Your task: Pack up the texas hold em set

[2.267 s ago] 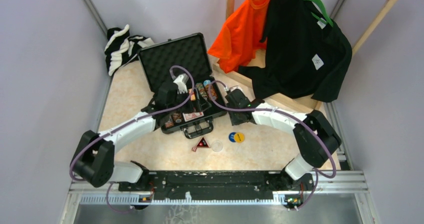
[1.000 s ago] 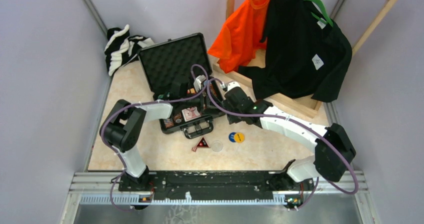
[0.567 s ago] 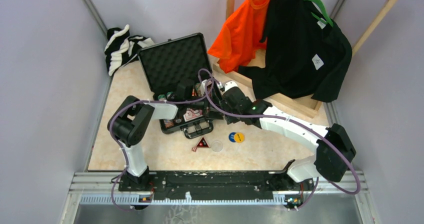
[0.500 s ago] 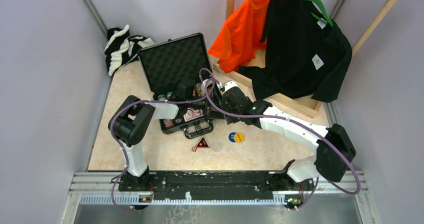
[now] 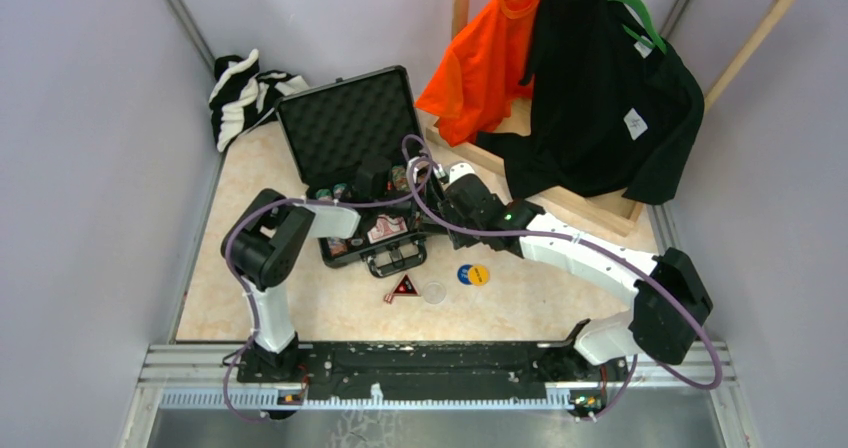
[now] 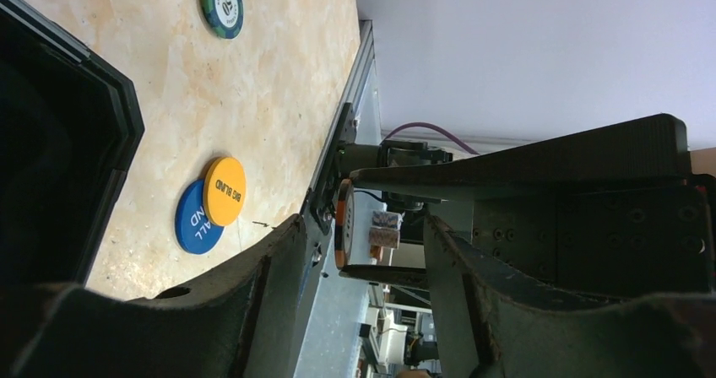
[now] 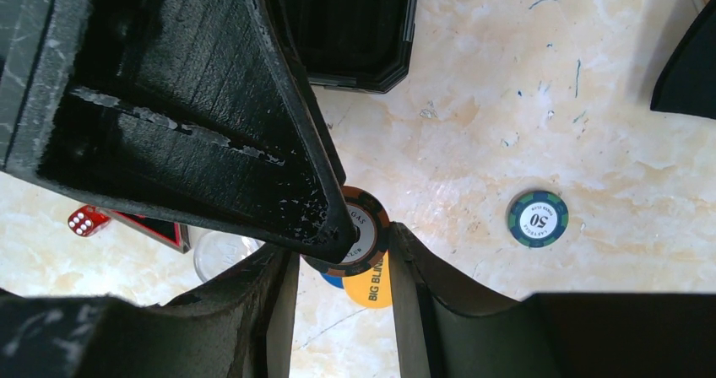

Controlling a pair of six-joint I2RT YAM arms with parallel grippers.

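Observation:
The black briefcase (image 5: 345, 118) lies open with chips and the red card deck (image 5: 385, 230) inside. My two grippers meet above its right edge. My right gripper (image 5: 441, 181) (image 7: 342, 264) is shut on an orange-black poker chip (image 7: 365, 230) (image 6: 342, 234), held by its rim. My left gripper (image 5: 422, 173) (image 6: 367, 251) is open, its fingers on either side of that chip's faces. On the table lie a green chip (image 7: 538, 218) (image 6: 221, 3), the blue and yellow discs (image 5: 473, 274) (image 6: 211, 205), a clear disc (image 5: 434, 291) and the black-red triangle (image 5: 404, 287).
A striped cloth (image 5: 245, 93) lies at the back left. A wooden rack (image 5: 745, 38) with an orange shirt (image 5: 490, 53) and a black shirt (image 5: 605, 98) stands at the back right. A red die (image 7: 87, 220) lies by the triangle.
My left gripper has swung right across the case to meet my right gripper, which shifted slightly up and left. In the last half second both arms barely moved.

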